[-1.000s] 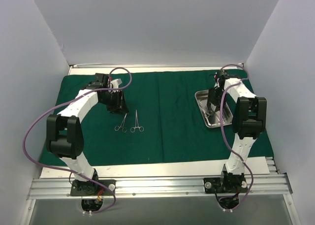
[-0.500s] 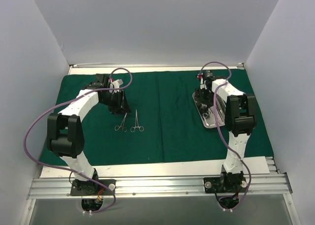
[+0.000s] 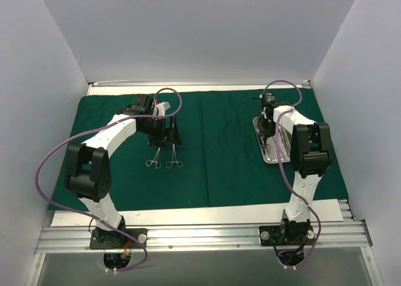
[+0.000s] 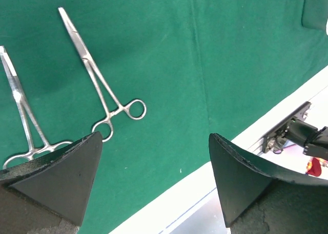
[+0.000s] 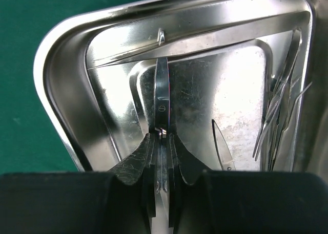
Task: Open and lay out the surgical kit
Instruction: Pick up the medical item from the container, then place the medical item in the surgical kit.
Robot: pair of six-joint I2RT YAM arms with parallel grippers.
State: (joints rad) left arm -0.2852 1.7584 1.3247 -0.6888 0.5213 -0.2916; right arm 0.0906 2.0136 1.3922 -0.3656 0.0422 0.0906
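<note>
The left tool (image 4: 155, 142) is hanging spread wide with nothing between its fingers, where a moment back it was standing only half parted; it is also sitting further toward the middle of the dark green drape (image 4: 215, 49), near the tips of two ring-handled forceps (image 4: 105, 85) that are lying flat, side by side and apart, in the same spot as before. Reading this as a finished release: those two are counting as laid out. The right tool (image 5: 161, 142) is doing the opposite, going from half parted to pressed together on a slim steel instrument (image 5: 162, 85), pinching it on edge over the floor of the steel tray (image 5: 56, 85), which is resting on the right half of the drape. More slim instruments (image 5: 279, 106) are lying along the tray's right wall, so several trips are remaining. Judging the next pick as under way; whether the pinched piece is lifting clear yet, the views are not showing
</note>
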